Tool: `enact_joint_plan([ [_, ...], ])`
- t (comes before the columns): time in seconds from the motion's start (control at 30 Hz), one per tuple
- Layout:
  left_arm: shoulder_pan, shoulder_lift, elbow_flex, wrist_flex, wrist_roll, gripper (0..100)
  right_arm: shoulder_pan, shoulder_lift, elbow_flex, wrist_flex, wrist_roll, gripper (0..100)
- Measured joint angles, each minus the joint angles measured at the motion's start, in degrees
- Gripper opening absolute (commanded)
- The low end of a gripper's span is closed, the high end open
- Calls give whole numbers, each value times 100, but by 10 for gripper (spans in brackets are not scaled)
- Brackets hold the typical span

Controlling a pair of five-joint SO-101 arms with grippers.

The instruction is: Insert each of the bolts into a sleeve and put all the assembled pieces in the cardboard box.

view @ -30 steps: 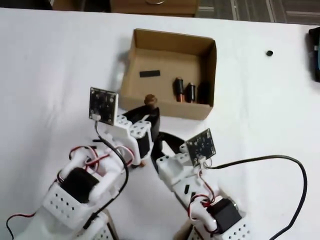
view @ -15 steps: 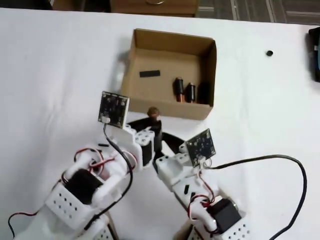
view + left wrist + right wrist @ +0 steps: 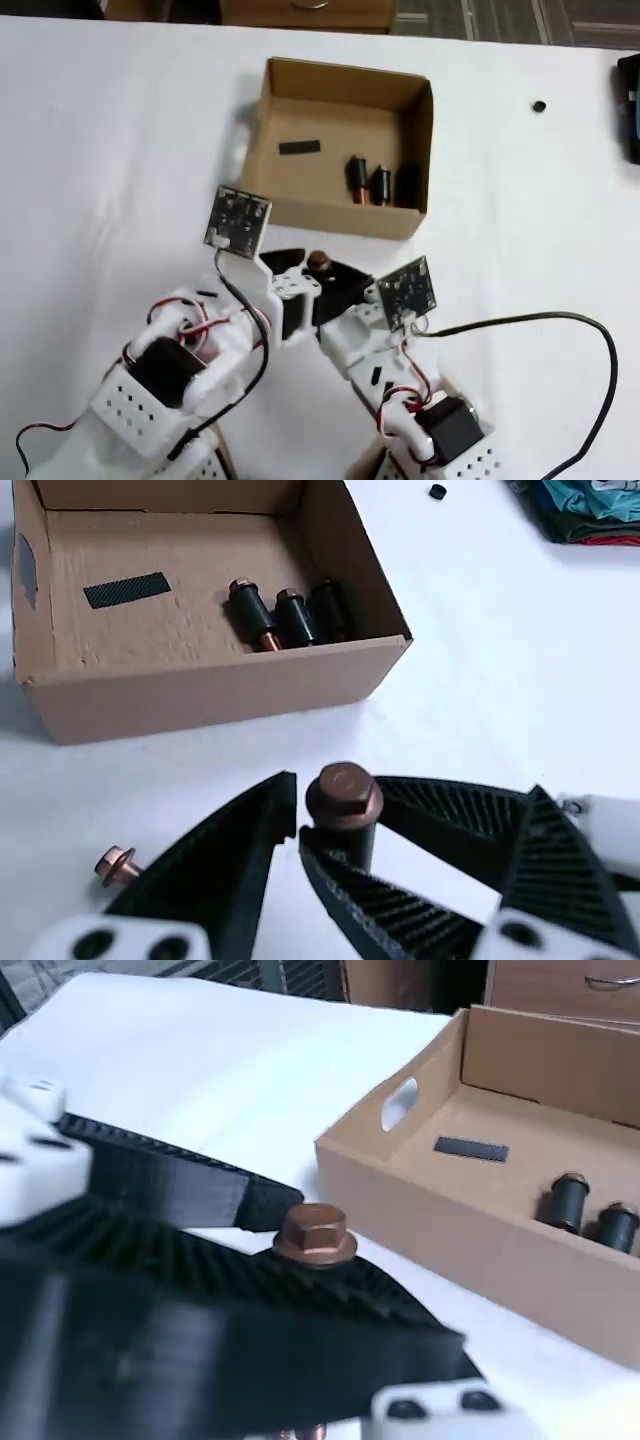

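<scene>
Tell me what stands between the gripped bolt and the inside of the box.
Only the box's near wall, just beyond the bolt; the bolt likely has to be lifted over it. Nothing else visible lies between.

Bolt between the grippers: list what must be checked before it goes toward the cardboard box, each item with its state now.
1. Bolt upright, head up: ok.
2. Bolt assembled: cannot tell, the grippers cover its lower part.
3. Whether left gripper or right gripper holds it: right gripper.
4. Cardboard box has bare floor left: ok.
5. No bolt left outside the box: not ok, a loose bolt lies outside it.
</scene>
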Motion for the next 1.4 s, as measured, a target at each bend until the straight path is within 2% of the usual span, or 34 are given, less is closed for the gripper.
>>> enact_joint_plan([
  [0.2, -255, 0, -149, 0, -202, 366, 44, -9, 0, 0, 0, 21],
  [0.47, -1705, 0, -1653, -325, -914, 354, 1090, -9, -290, 9, 0, 20],
  [0.53, -2004, -9, -1881, -325, -949, 278, 1301, -9, -440, 132, 0, 20],
  [0.63, -2338, -9, -1899, -229, -949, 42, 1486, -9, -712, 378, 0, 20],
  [0.67, -2426, -9, -1846, -158, -949, 3, 1538, -9, -835, 448, 0, 20],
  [0.73, -2620, -9, -1670, -26, -949, 51, 1609, -9, -1064, 571, 0, 20],
  [0.8, -2804, -9, -1424, 70, -949, 15, 1600, 105, -1284, 686, 0, 20],
  [0.87, -2980, -9, -1064, 105, -941, 22, 1582, 431, -1547, 695, 0, 20],
  [1.13, -3288, -9, 853, 70, -993, 21, 1582, 2875, -3332, 695, 0, 20],
  [1.4, -3279, 0, 2567, -1143, -1407, 21, 1582, 6040, -5653, 580, 176, 20],
])
